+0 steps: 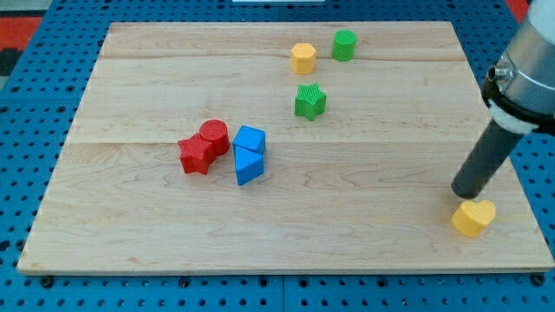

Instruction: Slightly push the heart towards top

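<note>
The yellow heart (473, 217) lies near the board's bottom right corner. My tip (462, 194) rests on the board just above the heart's upper left side, touching or almost touching it. The dark rod rises from there toward the view's upper right.
A red cylinder (214, 135) and a red star (197, 154) sit together left of centre, beside a blue cube (250, 139) and a blue triangle (248, 165). A green star (310, 100), a yellow hexagon (303, 58) and a green cylinder (344, 44) lie near the top. The wooden board (130, 87) ends just right of the heart.
</note>
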Controlling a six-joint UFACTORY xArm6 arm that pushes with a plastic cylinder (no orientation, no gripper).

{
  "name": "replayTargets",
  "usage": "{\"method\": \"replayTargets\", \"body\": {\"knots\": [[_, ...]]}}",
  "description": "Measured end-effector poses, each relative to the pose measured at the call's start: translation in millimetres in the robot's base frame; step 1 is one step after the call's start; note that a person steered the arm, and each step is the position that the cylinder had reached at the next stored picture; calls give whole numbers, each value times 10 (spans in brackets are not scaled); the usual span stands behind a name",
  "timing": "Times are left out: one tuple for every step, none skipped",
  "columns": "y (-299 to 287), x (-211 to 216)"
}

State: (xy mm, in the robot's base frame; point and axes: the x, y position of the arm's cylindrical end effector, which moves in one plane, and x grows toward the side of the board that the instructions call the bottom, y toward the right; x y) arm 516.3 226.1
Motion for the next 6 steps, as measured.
{"method": "replayTargets", "body": {"knots": [[738, 106], [856, 696], [208, 651], [-78, 388], [-24, 48], [271, -898]]}}
